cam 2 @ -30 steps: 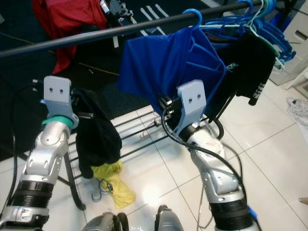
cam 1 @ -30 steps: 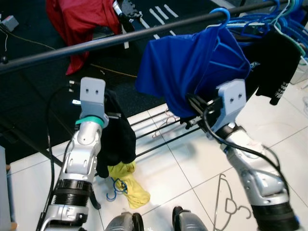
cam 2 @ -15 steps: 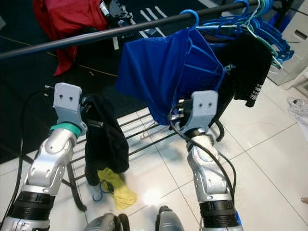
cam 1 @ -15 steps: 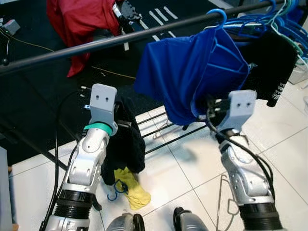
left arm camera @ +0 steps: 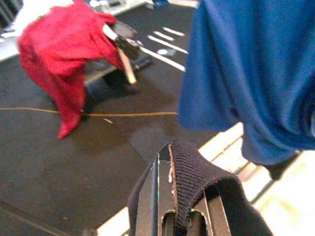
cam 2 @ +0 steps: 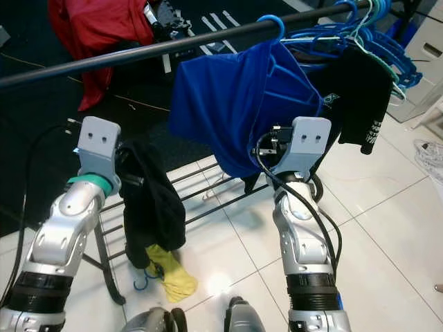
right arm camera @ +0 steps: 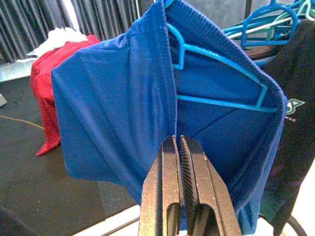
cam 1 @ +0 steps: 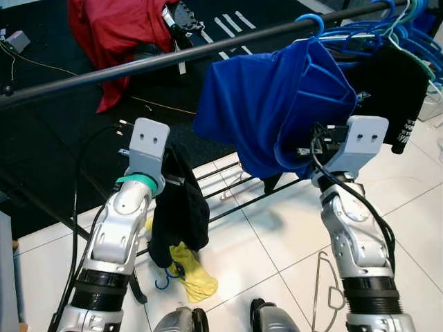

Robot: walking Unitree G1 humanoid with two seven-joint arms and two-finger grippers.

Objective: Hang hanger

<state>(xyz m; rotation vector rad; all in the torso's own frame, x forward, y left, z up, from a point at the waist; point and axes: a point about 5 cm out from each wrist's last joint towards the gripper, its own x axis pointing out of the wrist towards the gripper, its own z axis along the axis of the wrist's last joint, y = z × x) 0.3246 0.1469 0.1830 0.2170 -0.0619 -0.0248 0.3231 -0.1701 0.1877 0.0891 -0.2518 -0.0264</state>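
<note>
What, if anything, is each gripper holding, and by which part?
Left gripper pinches a black garment by its ribbed edge; right gripper is shut, holding nothing.

No legible text anywhere.

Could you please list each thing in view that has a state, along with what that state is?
Blue shirt: on a blue hanger, hooked over the rail.
Right end effector: shut, empty, just before the blue shirt.
Left end effector: shut on a black garment, which hangs down.
Yellow cloth: crumpled on the floor.
Wire hanger: lying on the tiles.
Red garment: draped behind the rail.
</note>
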